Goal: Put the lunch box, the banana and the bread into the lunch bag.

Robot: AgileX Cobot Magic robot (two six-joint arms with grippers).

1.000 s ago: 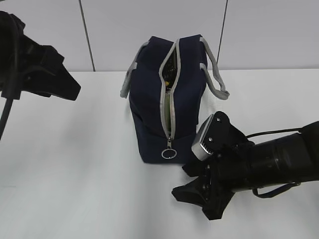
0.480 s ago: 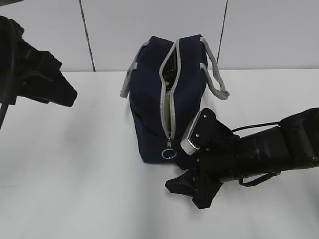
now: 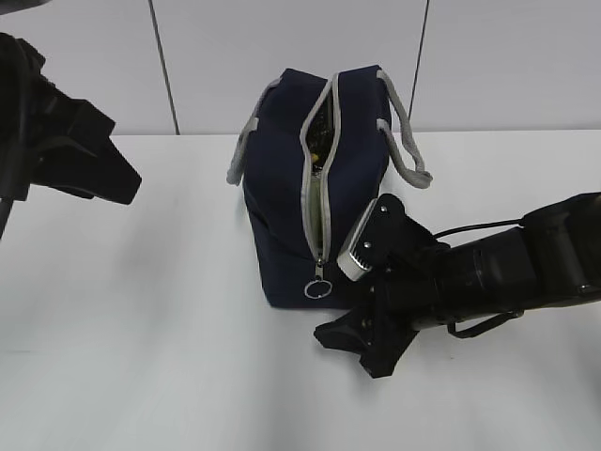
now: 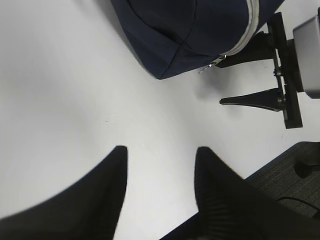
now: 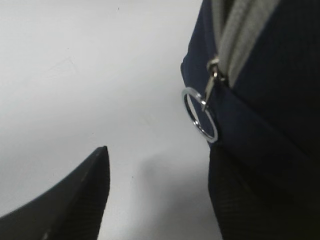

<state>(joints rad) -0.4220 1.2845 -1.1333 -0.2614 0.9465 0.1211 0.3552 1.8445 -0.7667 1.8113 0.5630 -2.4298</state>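
The navy lunch bag (image 3: 282,216) stands upright on the white table, its grey zipper parted near the top. A bit of yellow and green shows through the gap; I cannot tell what it is. Lunch box, banana and bread are otherwise hidden. The metal ring pull (image 3: 318,289) hangs at the zipper's low front end. My right gripper (image 3: 340,318) is open at the bag's lower right corner, one finger against the fabric just below the ring pull (image 5: 200,120), nothing between the fingers. My left gripper (image 4: 161,150) is open over bare table, well left of the bag (image 4: 190,30).
Grey handles (image 3: 404,150) droop off both sides of the bag. The left arm (image 3: 66,141) hangs high at the far left. A white wall stands behind the table. The table's edge and dark floor (image 4: 280,175) show in the left wrist view.
The right gripper has moved left and closer to the bag's front corner, up to the ring pull. The left arm has shifted slightly left. The bag has not moved.
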